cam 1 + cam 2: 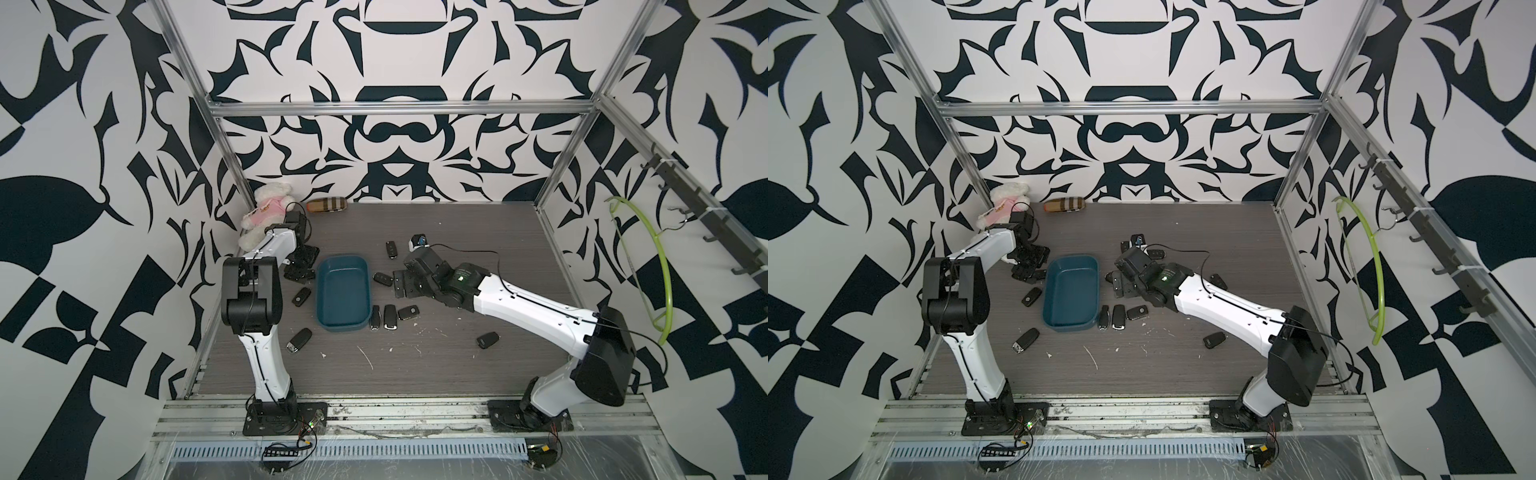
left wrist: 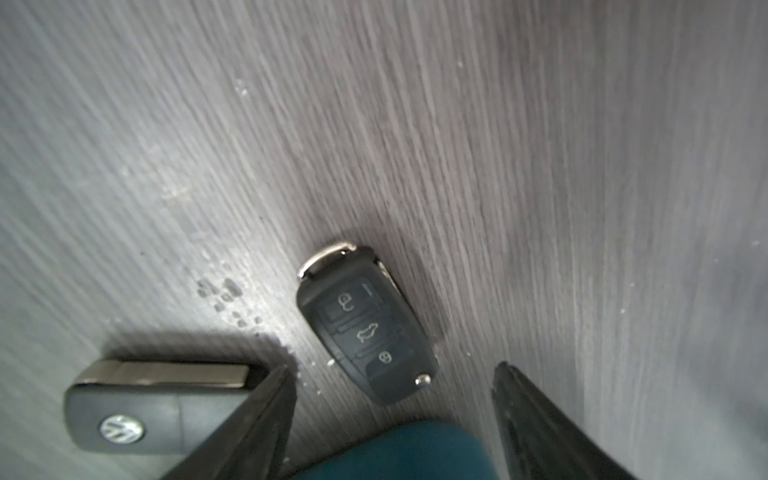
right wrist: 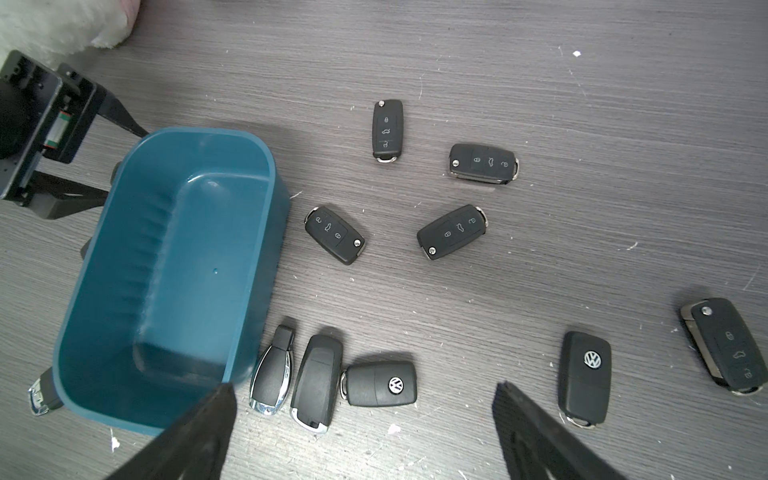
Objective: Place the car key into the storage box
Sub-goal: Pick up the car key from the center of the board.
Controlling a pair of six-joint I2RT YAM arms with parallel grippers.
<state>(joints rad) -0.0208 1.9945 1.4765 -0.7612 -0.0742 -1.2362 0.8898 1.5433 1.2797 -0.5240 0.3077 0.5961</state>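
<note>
Your left end effector [image 2: 393, 366] stands with its jaws well apart and nothing between them, low over the worktop [image 2: 540, 166] right beside the storage box [image 1: 343, 291], whose teal edge shows between the fingers [image 2: 270, 407] in the left wrist view. The car key [image 2: 365, 324] you seem to be after lies flat, buttons up, just ahead of the fingertips and skewed to the line between them. The box has no key in it yet. Watch three things. One finger overlaps a badged key [image 2: 124, 424] in that view, so closing or pushing forward could drag it along or pinch both. A slim, skewed fob may spin out or slip under the pads if you close before squaring up. The box wall is also close enough to be nudged. Your right end effector [image 3: 363, 385] hangs wide and empty over the spare keys [image 3: 334, 235] on the box's other side, so keep it clear of the drop.
</note>
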